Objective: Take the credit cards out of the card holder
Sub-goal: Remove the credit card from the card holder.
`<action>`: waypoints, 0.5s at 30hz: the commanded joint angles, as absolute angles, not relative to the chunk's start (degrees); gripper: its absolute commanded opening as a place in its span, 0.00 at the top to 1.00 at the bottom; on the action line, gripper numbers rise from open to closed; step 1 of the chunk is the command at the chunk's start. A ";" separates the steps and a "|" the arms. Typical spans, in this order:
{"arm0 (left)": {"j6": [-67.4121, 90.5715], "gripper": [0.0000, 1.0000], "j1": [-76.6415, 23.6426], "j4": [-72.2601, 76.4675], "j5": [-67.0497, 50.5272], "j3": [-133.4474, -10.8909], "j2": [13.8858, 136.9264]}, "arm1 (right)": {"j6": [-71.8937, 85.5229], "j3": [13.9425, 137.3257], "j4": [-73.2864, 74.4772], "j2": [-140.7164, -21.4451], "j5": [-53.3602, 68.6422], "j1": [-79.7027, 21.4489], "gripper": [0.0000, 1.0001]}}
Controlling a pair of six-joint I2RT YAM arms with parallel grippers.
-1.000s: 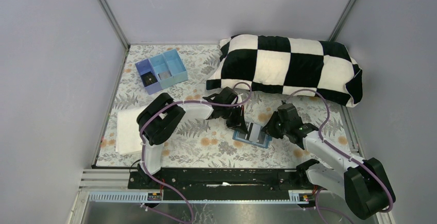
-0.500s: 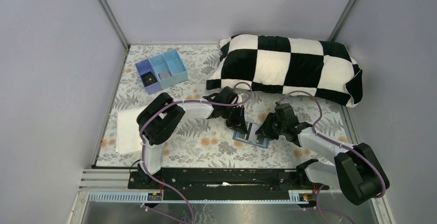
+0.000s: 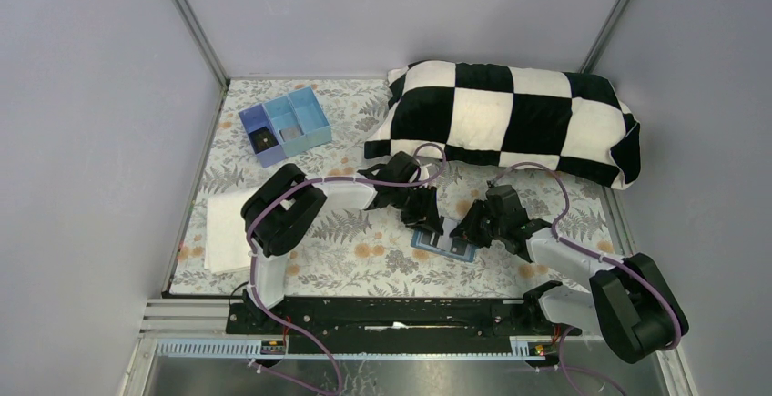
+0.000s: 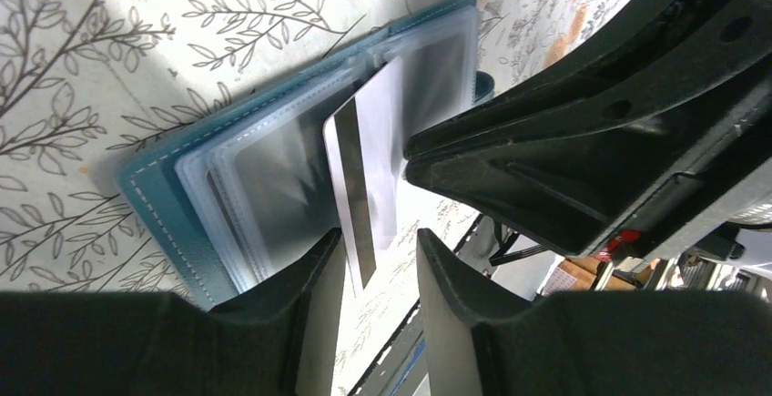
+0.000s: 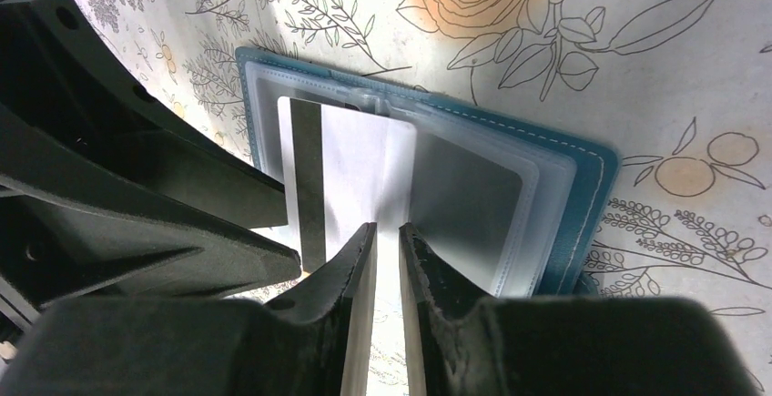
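On the floral-printed tabletop [image 3: 364,259], the open teal-blue bifold card holder [image 4: 173,205] with clear sleeves [image 5: 473,200] lies between both arms. Step in hand: withdrawing one card. The left end effector [image 4: 380,241] stands part-open astride the half-drawn white magnetic-stripe card [image 4: 369,141]. The right end effector [image 5: 382,237] shows a narrow gap, grip unconfirmed. The next move likely needs a firm pinch and a pull along the sleeve. Glare hides any further cards.
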State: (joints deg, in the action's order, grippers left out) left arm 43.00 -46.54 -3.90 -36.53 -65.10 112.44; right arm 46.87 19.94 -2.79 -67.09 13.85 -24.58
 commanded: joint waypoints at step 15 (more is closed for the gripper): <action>41.27 1.00 -45.91 -6.70 -36.87 -67.25 108.79 | 47.42 18.61 1.79 -64.16 12.84 -24.52 0.72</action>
State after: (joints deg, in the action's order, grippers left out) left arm 44.31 -46.35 -1.37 -38.72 -64.29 112.44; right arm 47.83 19.20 -3.51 -66.30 14.20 -24.58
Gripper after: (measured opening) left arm 0.008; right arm 0.237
